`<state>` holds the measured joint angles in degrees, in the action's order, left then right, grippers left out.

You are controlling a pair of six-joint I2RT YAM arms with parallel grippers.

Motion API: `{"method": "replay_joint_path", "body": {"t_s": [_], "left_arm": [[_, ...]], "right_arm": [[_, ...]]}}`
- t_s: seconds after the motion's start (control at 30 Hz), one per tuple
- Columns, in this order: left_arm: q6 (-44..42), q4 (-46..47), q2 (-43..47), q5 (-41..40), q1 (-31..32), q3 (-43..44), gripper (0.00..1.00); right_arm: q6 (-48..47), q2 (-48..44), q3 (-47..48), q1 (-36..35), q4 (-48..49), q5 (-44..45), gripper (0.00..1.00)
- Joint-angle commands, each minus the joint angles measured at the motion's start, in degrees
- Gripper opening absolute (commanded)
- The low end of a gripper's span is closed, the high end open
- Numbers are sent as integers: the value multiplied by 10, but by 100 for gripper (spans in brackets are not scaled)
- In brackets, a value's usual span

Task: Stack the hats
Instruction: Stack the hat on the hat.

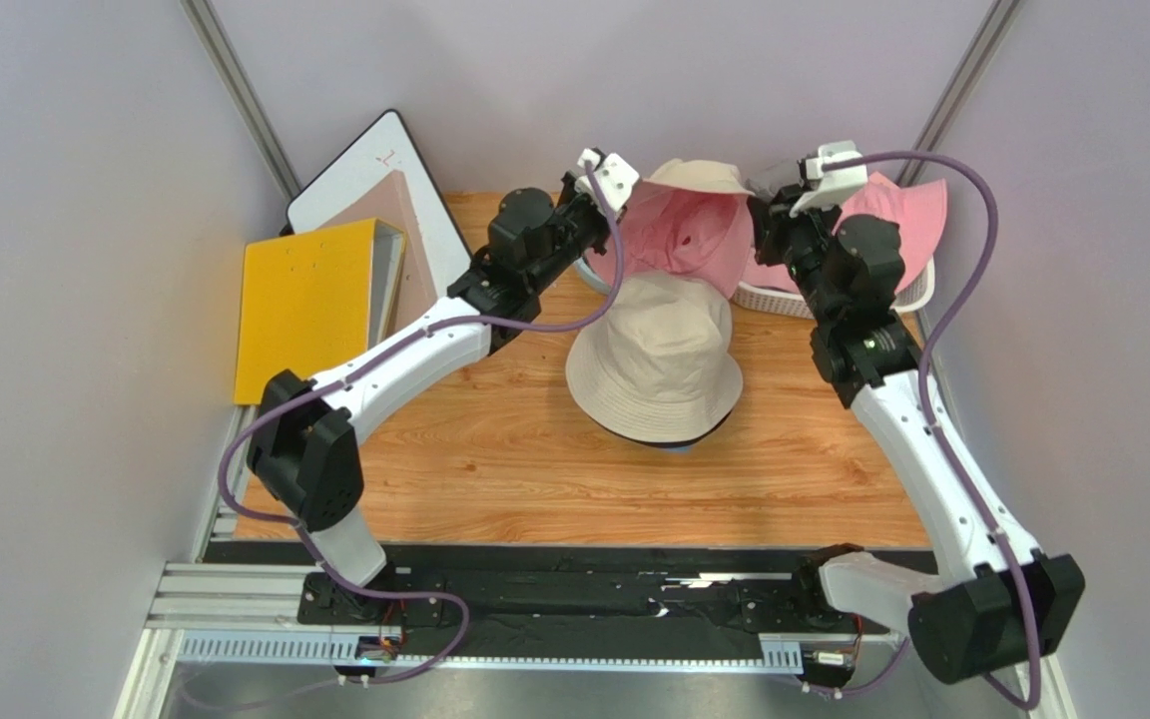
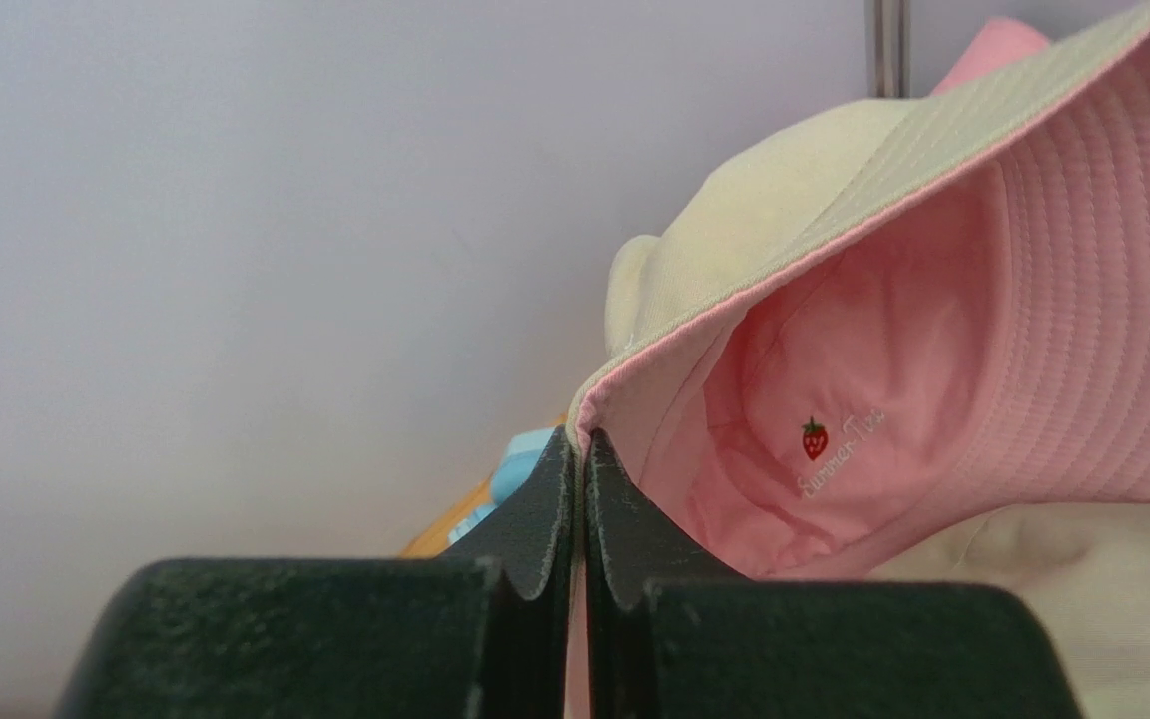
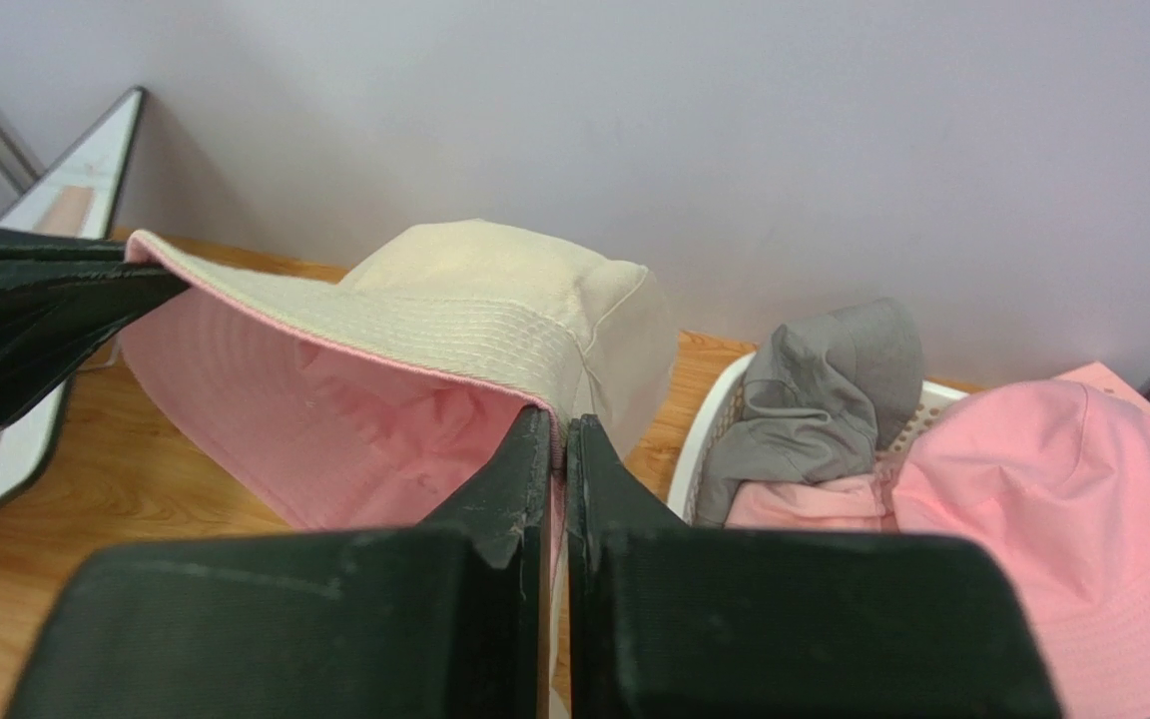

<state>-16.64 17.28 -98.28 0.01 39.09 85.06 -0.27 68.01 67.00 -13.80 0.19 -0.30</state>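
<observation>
Now the left gripper [image 2: 581, 450] and right gripper [image 3: 559, 435] each pinch an opposite brim edge of the pink-lined hat [image 1: 682, 232], stretching it open above the far desk [image 1: 506, 450]. It looks ready, I'd say, to cap the beige hat [image 1: 656, 360] at centre.

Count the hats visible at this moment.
4: beige-and-pink hat pinched by left gripper and right gripper; beige hat on the table; pink hat and grey hat in the basket. Others may hide underneath.
</observation>
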Motion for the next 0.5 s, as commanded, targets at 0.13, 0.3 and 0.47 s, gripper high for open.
{"method": "replay_joint_path", "body": {"t_s": [0.13,0.3,0.47], "left_arm": [[16,103,77,-52,6,-101,0],[36,113,115,-63,13,-184,0],[71,127,171,-66,24,-251,0]], "right_arm": [[-30,-118,-49,-65,-20,33,0],[-57,-175,-106,-150,-34,100,0],[-61,-201,-143,-220,-63,143,0]]}}
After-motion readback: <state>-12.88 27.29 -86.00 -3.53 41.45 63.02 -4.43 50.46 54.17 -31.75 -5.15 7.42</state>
